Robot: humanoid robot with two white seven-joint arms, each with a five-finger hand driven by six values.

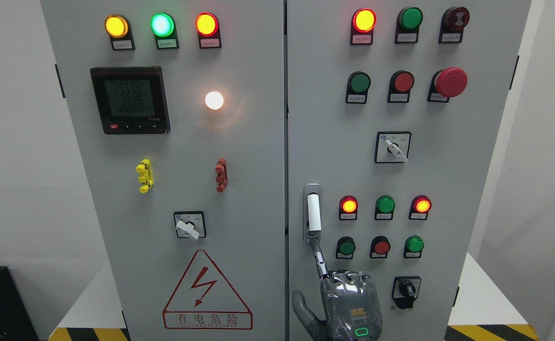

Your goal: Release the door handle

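Door handle (313,213): white, upright, on the right cabinet door (448,180) beside its left edge.
Right hand (339,296): below the handle, one finger (319,258) stretched up to the handle's lower end (the others curled, gripping nothing).

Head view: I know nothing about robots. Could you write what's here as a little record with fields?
cabinet: grey, two doors
handle: upright, at the right door's left edge
right hand: just below the handle, low on the right door
left hand: not in view
meter: lit, on the left door
warning sign: red triangle with a lightning bolt, at the bottom of the left door
stop button: red mushroom, at the upper right
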